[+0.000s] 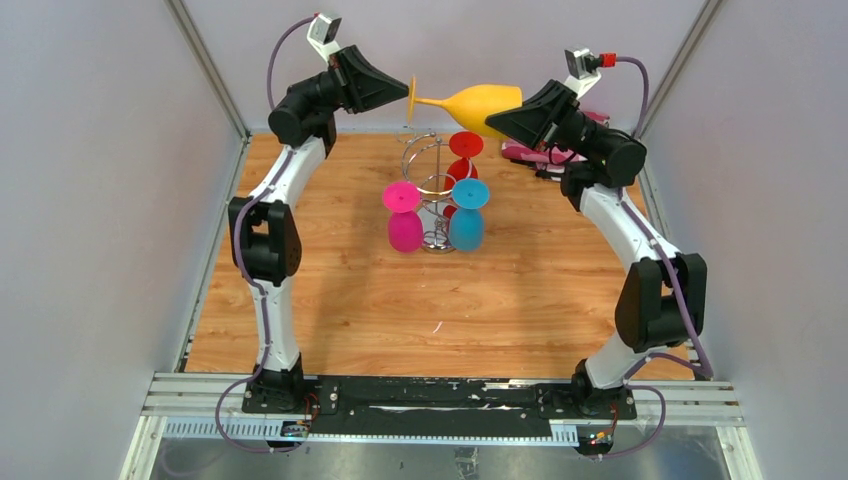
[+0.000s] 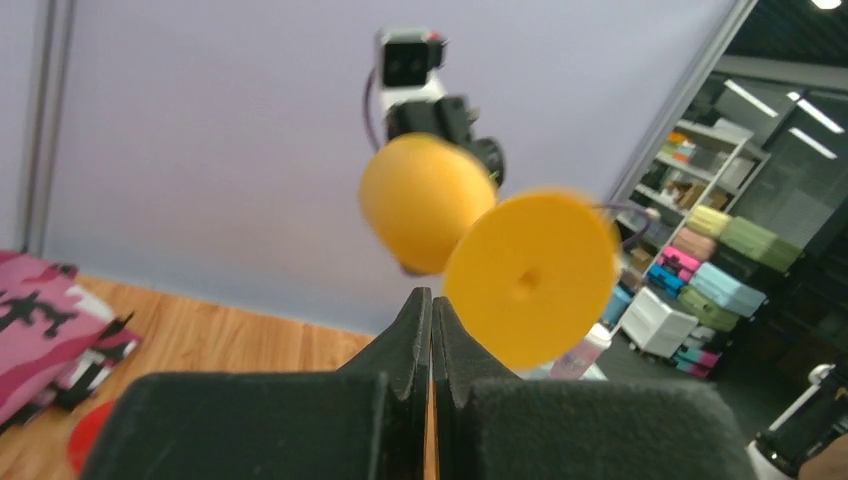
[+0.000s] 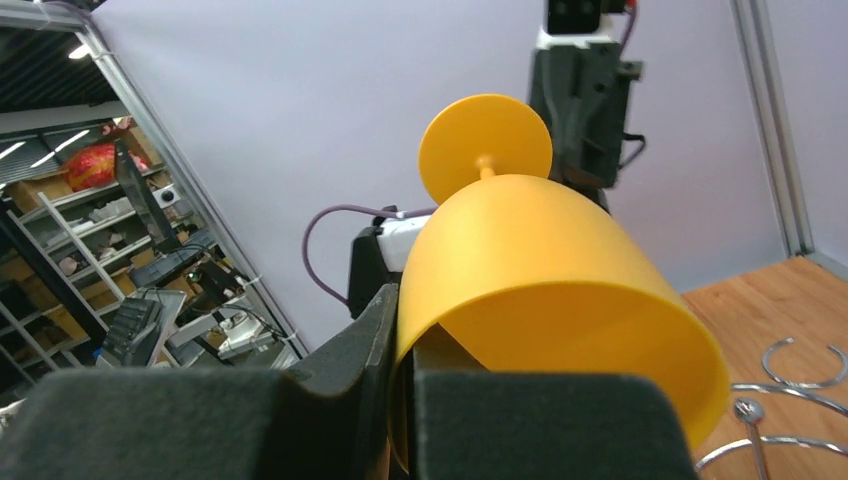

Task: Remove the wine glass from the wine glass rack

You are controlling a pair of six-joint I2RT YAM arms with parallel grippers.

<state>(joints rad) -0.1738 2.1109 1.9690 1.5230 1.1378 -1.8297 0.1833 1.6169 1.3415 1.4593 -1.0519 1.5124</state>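
A yellow wine glass (image 1: 480, 103) hangs in the air on its side above the chrome wine glass rack (image 1: 437, 190), clear of it. My right gripper (image 1: 492, 122) is shut on the rim of its bowl (image 3: 540, 270), one finger inside and one outside. My left gripper (image 1: 403, 96) is shut, and its tip sits right at the glass's round foot (image 2: 530, 275), which lies beside the fingers and not between them. A pink glass (image 1: 404, 215), a blue glass (image 1: 468, 212) and a red glass (image 1: 465, 145) hang on the rack. Its wire hooks (image 3: 790, 400) show in the right wrist view.
A pink camouflage-patterned item (image 1: 525, 152) lies at the back right of the wooden table, behind the right arm; it also shows in the left wrist view (image 2: 40, 320). Grey enclosure walls close in the back and both sides.
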